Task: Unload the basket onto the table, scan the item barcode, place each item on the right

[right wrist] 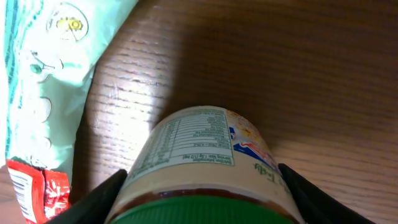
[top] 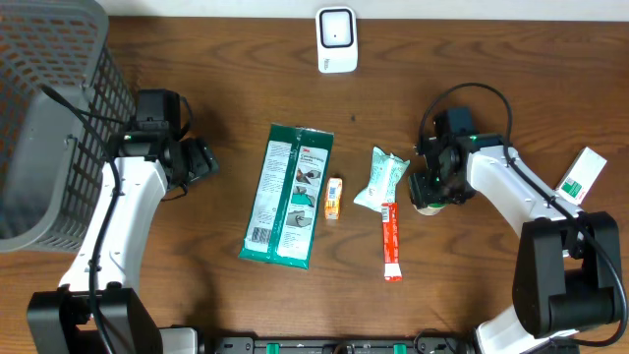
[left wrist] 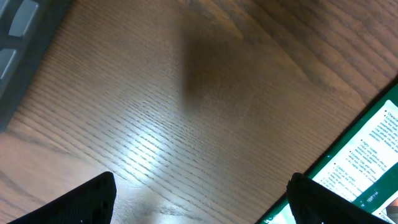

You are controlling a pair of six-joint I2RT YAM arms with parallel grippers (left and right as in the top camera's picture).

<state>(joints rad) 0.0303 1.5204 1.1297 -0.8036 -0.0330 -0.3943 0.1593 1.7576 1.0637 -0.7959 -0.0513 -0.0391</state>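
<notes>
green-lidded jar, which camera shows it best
Right wrist: the green-lidded jar fills the frame inside the right gripper, label visible. Overhead shows only a sliver beneath that gripper; left wrist shows none of it.

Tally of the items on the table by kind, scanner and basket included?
Soft packets: 3: green packet, mint pouch, red stick
Boxes: 2: orange box, white-green box
Jar: 1
Scanner: 1
Basket: 1
Total: 8

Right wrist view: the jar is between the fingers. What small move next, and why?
Probably close the right gripper gently on the green-lidded jar. Its fingers flank it on both sides, but I cannot tell whether they grip, and it seems to rest on the table.
</notes>
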